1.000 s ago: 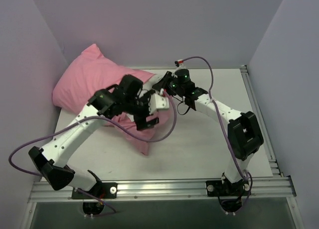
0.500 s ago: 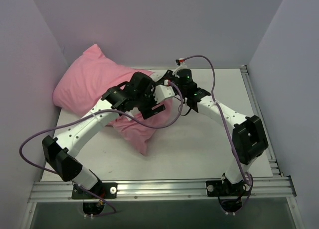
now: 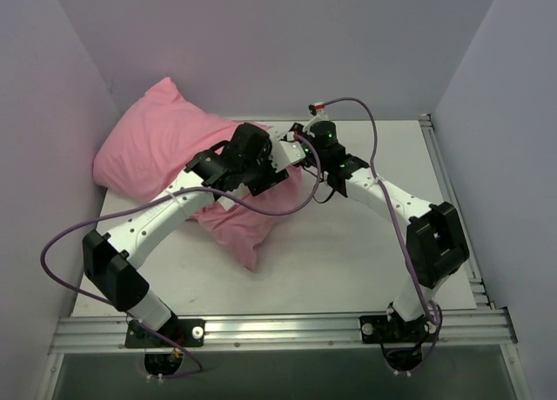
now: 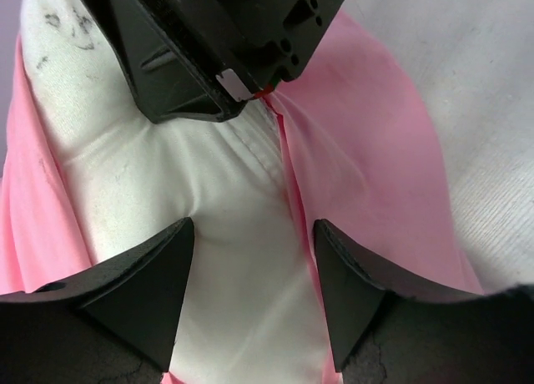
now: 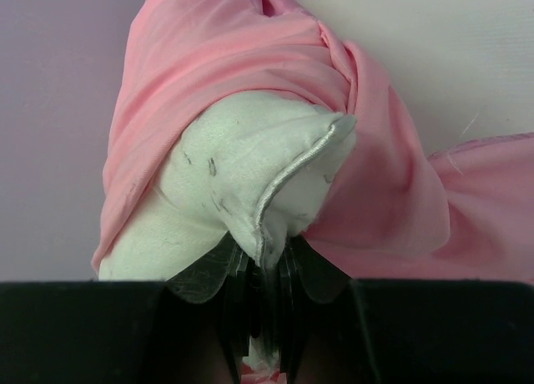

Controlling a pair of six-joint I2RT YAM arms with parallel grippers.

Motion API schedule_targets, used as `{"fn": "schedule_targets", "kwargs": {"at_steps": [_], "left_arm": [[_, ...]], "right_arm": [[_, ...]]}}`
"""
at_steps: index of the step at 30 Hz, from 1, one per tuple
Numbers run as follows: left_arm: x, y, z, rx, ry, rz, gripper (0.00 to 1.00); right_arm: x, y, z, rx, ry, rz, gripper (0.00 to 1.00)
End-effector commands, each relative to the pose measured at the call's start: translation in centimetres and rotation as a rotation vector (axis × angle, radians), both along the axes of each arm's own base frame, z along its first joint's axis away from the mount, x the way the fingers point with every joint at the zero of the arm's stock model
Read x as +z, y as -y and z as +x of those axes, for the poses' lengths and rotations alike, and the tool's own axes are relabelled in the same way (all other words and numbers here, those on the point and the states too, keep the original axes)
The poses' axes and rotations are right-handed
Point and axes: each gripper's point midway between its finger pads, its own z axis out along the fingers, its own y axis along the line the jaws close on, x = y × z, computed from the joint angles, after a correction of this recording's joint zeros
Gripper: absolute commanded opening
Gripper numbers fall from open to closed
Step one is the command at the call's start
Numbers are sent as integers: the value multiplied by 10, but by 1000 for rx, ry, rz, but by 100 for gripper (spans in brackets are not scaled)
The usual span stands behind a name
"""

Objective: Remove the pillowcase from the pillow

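The pink pillowcase (image 3: 157, 143) lies at the back left with the pillow inside it, and its near end reaches mid-table. My right gripper (image 3: 296, 148) is shut on a corner of the off-white pillow (image 5: 242, 167), which sticks out of the bunched pillowcase (image 5: 209, 58). My left gripper (image 4: 250, 259) is open and hovers over the bared pillow (image 4: 167, 175), its jaws either side of it. The pillowcase's edge (image 4: 367, 133) lies by the right jaw. The right gripper (image 4: 217, 42) shows just ahead. In the top view the left gripper (image 3: 280, 167) is next to the right one.
Purple-grey walls close in the table (image 3: 365, 235) at the back and both sides. A metal rail (image 3: 287, 326) runs along the near edge. Both arms' purple cables (image 3: 52, 252) loop over the table.
My left arm has swung back and right, bringing its open gripper up to the pillow corner beside the right gripper. The right gripper has kept its hold and hardly moved.
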Motion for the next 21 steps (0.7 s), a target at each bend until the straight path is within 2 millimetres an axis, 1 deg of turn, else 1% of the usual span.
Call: {"fn": "schedule_targets", "kwargs": {"at_steps": [1, 2, 4, 8, 10, 13, 15, 16, 19, 20, 21], "left_arm": [[48, 6, 1, -17, 49, -144, 69], [49, 2, 7, 1, 54, -146, 68], [44, -1, 12, 15, 45, -136, 68], [36, -1, 18, 23, 35, -125, 66], [33, -1, 22, 31, 42, -114, 65], [23, -4, 29, 49, 45, -79, 66], [11, -5, 30, 51, 30, -56, 70], [6, -4, 30, 50, 23, -48, 73], [-14, -4, 28, 47, -12, -28, 74], [-22, -4, 29, 47, -24, -18, 68], [-27, -4, 30, 52, -27, -14, 57]], "right_arm": [[66, 0, -8, 15, 148, 95, 0], [67, 0, -9, 14, 151, 99, 0], [68, 1, -8, 10, 156, 101, 0], [67, 0, -8, 13, 155, 97, 0], [67, 0, -8, 12, 155, 99, 0], [66, -1, -9, 18, 154, 98, 0], [67, -1, -9, 19, 155, 99, 0], [68, -1, -9, 21, 155, 99, 0], [69, 1, -8, 18, 157, 91, 0], [70, 1, -8, 20, 158, 87, 0], [73, 2, -7, 24, 169, 82, 0]]}}
